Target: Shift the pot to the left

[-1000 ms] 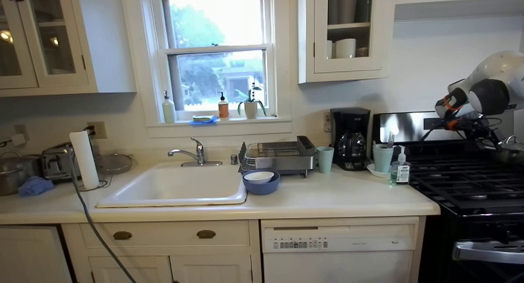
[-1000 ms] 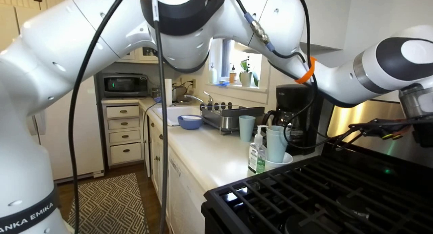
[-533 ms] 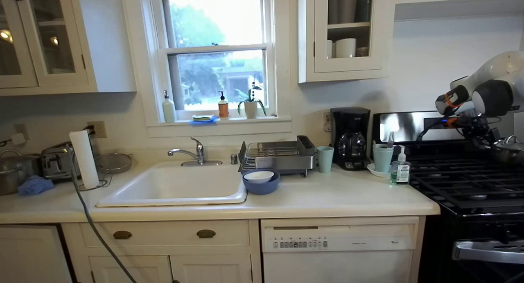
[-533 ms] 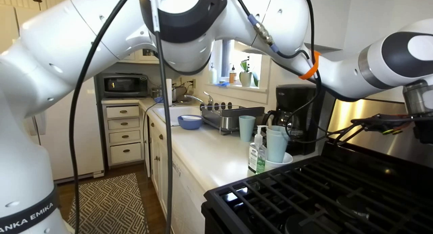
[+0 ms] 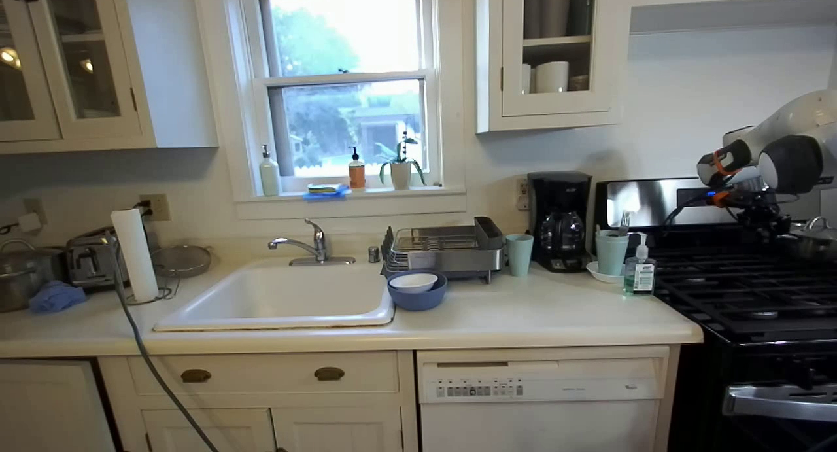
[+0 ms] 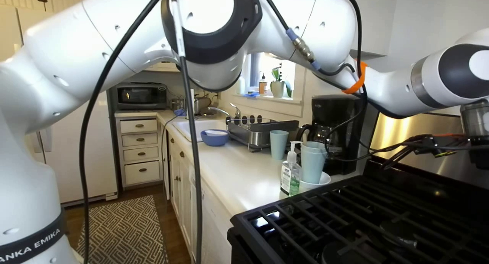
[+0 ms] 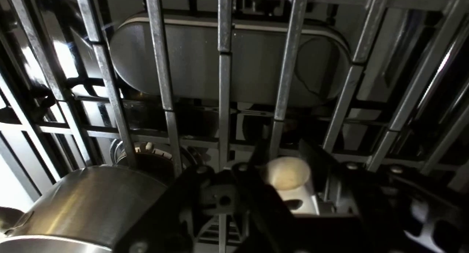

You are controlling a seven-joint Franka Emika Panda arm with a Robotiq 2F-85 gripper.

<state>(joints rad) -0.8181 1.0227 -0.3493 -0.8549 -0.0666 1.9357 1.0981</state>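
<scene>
the metal pot (image 7: 99,201) is sitting on the black grates (image 7: 224,84) of the gas stove (image 5: 713,386), just beside the fingers (image 7: 319,158). in the wrist view its curved side is showing low and to the left of them; whether they are touching it, i am unable to say. in an exterior view it is standing to the right of the fingers, a loop handle (image 5: 817,223) rising from its top.

the fingers are pointing at the grates, and a pale, blurred form (image 7: 289,176) is showing in the narrow gap between their tips. what it is, and whether they are gripping it or merely standing apart, i am not able to tell. past the fingers in the wrist view, a long oval burner cap (image 7: 256,62) is lying beneath the grates. black cables (image 6: 397,143) are trailing near the fingers, and the white arm (image 6: 324,31) is leading to them.

on the desk (image 5: 556,314), nearest the fingers, a green-tinted pump bottle (image 5: 639,275) is standing close to an aqua cup (image 5: 612,254) holding a fork (image 5: 624,223). farther from the fingers, a black coffee maker (image 5: 561,220), another aqua cup (image 5: 519,254) and a dish rack (image 5: 451,262) are standing, with a white bowl (image 5: 412,282) nesting in a blue bowl (image 5: 418,301). farther again, the sink (image 5: 274,322) is lying below a faucet (image 5: 319,246), and a paper towel roll (image 5: 135,256) is standing well apart from the fingers.
</scene>
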